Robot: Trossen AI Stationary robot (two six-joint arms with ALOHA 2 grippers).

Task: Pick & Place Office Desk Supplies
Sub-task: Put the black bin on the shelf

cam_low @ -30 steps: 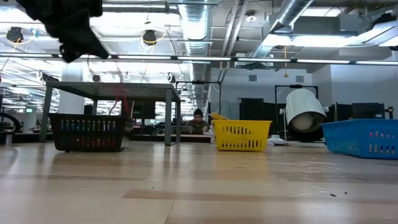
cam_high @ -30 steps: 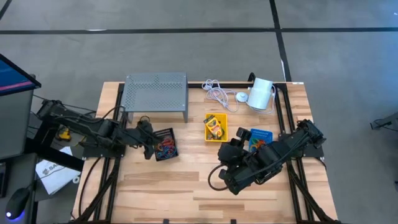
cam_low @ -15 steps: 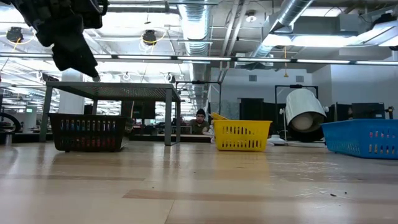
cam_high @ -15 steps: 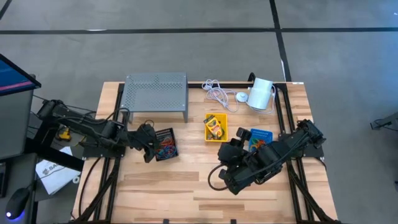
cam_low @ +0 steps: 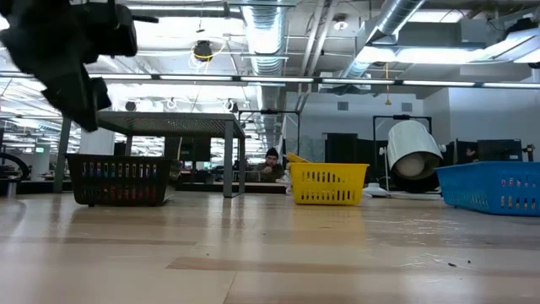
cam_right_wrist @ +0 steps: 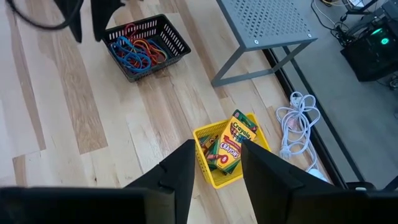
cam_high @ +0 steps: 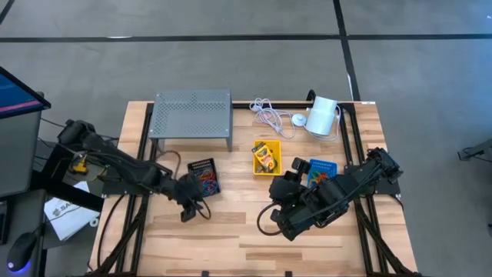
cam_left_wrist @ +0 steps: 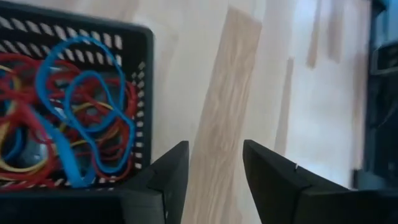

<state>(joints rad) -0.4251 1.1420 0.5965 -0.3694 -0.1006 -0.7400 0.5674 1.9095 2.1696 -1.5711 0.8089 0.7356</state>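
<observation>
Bands [cam_left_wrist: 68, 118] beside open left claw [cam_left_wrist: 214, 171].

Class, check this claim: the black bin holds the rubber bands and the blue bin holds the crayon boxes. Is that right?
One detail is wrong. The crayon boxes sit in the yellow bin, not the blue bin. The right wrist view shows this clearly, and the high view agrees. The black bin does hold the rubber bands.
</observation>
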